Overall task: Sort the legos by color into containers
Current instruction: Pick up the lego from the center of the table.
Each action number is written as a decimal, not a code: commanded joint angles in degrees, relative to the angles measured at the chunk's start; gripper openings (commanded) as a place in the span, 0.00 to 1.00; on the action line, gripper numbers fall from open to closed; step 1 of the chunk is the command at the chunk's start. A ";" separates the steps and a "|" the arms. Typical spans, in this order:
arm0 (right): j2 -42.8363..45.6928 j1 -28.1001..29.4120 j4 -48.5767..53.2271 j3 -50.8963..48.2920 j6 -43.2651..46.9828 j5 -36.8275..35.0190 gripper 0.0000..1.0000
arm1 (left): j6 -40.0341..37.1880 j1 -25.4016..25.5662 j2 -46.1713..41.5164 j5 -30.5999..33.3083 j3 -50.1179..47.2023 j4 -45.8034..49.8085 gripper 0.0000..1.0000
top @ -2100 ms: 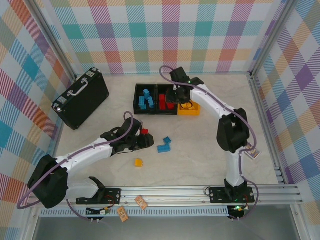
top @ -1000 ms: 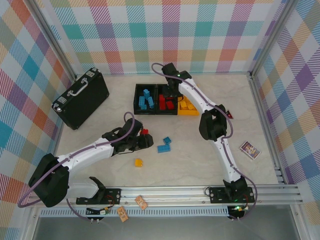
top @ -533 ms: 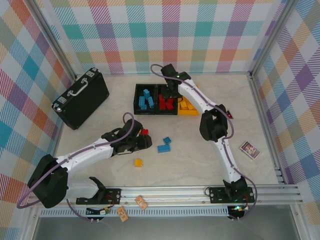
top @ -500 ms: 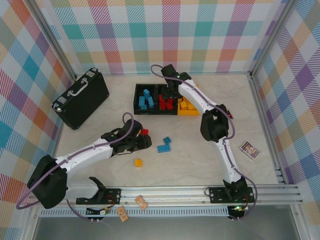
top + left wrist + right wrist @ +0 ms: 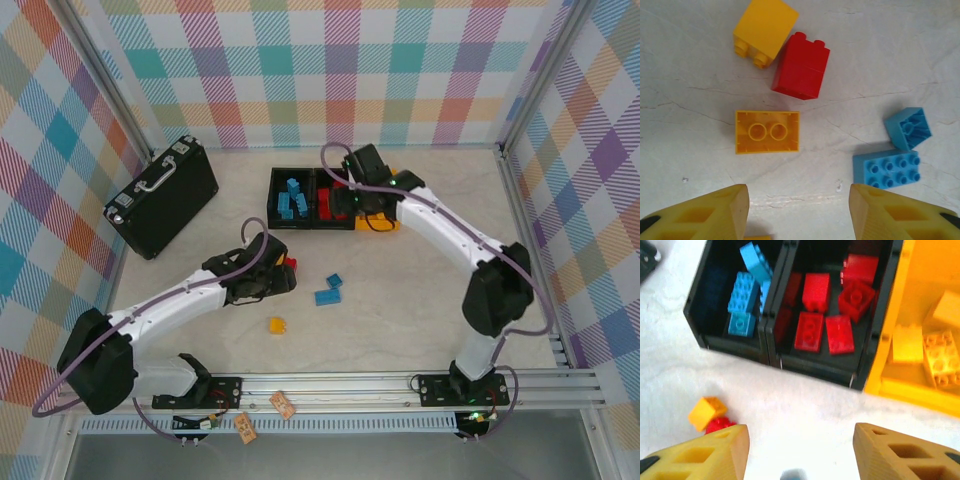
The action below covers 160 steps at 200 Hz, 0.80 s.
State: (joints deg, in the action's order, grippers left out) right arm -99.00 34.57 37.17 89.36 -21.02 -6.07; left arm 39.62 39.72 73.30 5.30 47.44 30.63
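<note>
Swinging wide, the right arm now has its elbow out over the right side of the desk (image 5: 420,300), and the right jaws are still at the near side of the row. The left arm has barely shifted.

At far left lies a black hard-shell briefcase with a silver handle (image 5: 160,195). Next along, the left jaws hang open over the loose legos, their yellow fingers (image 5: 715,212) wide apart with nothing between them. Below them on the desk, a yellow square plastic brick (image 5: 765,30) tipped on its side touches a red plastic brick (image 5: 802,66). A longer yellow brick (image 5: 767,131) lies upside down near those two but apart from them. To the right, a small blue square brick (image 5: 908,128) sits just beside a long blue studded brick (image 5: 886,168).

Farther back stand three small open plastic bins joined in a row. The left black bin (image 5: 735,346) holds blue bricks (image 5: 742,295), the middle black bin (image 5: 815,365) holds red bricks (image 5: 810,330), and the yellow-orange bin (image 5: 910,390) holds yellow bricks (image 5: 940,357). The right jaws hover open and empty above bare desk just in front of these bins.
</note>
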 commanded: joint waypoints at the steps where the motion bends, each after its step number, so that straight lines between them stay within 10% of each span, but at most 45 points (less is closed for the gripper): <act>1: 5.55 0.31 -5.14 -8.48 -3.65 4.34 0.58 | -2.17 0.33 2.68 2.37 2.48 3.74 0.56; 84: 25.88 1.77 -15.22 -39.27 -12.42 15.38 0.65 | -5.11 0.25 14.55 6.80 7.15 4.19 0.66; 160: 28.92 2.26 -15.89 -44.29 -16.16 14.66 0.65 | -6.72 -0.83 21.60 7.63 9.08 1.55 0.65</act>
State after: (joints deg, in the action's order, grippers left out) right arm -70.43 36.42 23.35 45.08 -35.62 7.62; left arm 34.44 39.55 93.08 11.68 55.07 32.84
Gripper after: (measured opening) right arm 0.651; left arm 0.654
